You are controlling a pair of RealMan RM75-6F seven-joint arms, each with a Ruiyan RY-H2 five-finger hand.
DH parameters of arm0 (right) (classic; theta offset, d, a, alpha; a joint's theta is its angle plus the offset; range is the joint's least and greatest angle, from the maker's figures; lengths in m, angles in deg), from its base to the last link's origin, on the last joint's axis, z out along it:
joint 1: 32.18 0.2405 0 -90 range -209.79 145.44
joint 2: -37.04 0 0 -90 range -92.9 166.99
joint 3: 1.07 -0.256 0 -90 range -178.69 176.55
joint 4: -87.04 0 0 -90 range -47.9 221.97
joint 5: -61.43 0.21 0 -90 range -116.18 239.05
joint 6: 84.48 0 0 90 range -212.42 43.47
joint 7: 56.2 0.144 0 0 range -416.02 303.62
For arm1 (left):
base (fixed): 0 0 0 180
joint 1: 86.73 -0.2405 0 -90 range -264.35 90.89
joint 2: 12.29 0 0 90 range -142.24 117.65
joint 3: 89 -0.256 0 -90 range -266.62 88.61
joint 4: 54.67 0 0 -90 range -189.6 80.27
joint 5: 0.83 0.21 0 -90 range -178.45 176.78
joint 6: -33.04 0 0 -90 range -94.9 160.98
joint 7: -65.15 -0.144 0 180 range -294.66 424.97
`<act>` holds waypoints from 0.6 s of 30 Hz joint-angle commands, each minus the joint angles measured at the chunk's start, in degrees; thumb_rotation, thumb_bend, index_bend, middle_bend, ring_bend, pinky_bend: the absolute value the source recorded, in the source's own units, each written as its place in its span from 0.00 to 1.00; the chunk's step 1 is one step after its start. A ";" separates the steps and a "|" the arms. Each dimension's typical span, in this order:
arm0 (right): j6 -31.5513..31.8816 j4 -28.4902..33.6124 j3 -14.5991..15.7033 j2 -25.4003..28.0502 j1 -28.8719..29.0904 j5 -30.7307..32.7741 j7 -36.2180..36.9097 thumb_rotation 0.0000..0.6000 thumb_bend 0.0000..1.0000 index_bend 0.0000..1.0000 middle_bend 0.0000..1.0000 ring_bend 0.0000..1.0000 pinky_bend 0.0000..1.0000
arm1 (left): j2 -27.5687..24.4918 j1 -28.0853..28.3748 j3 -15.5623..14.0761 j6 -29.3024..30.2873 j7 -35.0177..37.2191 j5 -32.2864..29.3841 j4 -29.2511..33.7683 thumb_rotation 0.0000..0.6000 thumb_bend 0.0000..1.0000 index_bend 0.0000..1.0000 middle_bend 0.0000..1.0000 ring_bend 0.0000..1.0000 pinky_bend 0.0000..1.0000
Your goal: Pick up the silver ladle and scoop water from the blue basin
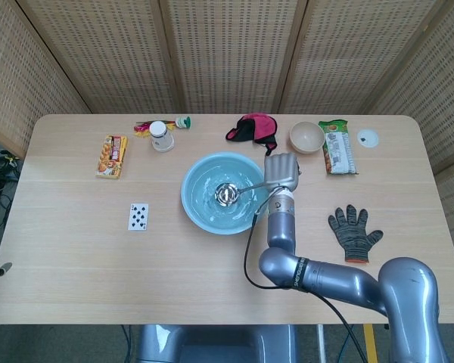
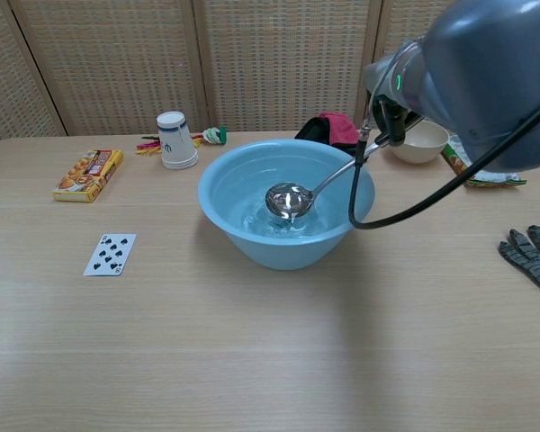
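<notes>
The blue basin (image 1: 199,210) (image 2: 225,209) stands mid-table with rippled water in it. My right hand (image 1: 281,172) (image 2: 391,94) grips the handle of the silver ladle (image 1: 227,193) (image 2: 290,198) at the basin's right rim. The ladle's bowl hangs above the water inside the basin, carrying water, and a thin stream drips from it in the chest view. The handle slants up to the right into my hand. The tip of my left hand shows at the left edge of the head view.
A grey glove (image 1: 353,233) (image 2: 533,257) lies right of my arm. A beige bowl (image 1: 307,137), snack packet (image 1: 337,147), pink cloth (image 1: 253,127), white cup (image 1: 161,136) and yellow box (image 1: 112,156) line the far side. A playing card (image 1: 138,216) lies left of the basin.
</notes>
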 commanded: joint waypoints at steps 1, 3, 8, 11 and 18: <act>1.22 1.96 -1.01 1.77 0.29 1.60 -0.69 1.00 0.95 0.81 1.00 1.00 1.00 | 0.06 0.08 -0.04 -0.17 -0.05 -0.07 -0.04 1.00 0.00 0.00 0.00 0.00 0.00; 1.58 2.85 -1.76 2.67 0.48 2.79 -0.72 1.00 0.95 0.82 1.00 1.00 1.00 | 0.10 0.15 -0.05 -0.28 -0.09 -0.15 -0.06 1.00 0.00 0.00 0.00 0.00 0.00; 2.19 4.12 -2.92 4.33 0.91 5.25 -0.90 1.00 0.95 0.82 1.00 1.00 1.00 | 0.23 0.32 -0.05 -0.55 -0.33 -0.40 -0.13 1.00 0.00 0.00 0.00 0.00 0.00; 2.74 4.85 -3.31 5.32 1.30 6.54 -1.40 1.00 0.95 0.82 1.00 1.00 1.00 | 0.33 0.43 -0.01 -0.70 -0.45 -0.61 -0.18 1.00 0.00 0.00 0.00 0.00 0.00; 3.73 6.85 -3.86 7.33 1.99 8.52 -1.44 1.00 0.95 0.82 1.00 1.00 1.00 | 0.54 0.62 -0.07 -0.90 -0.82 -0.79 -0.25 1.00 0.00 0.00 0.00 0.00 0.00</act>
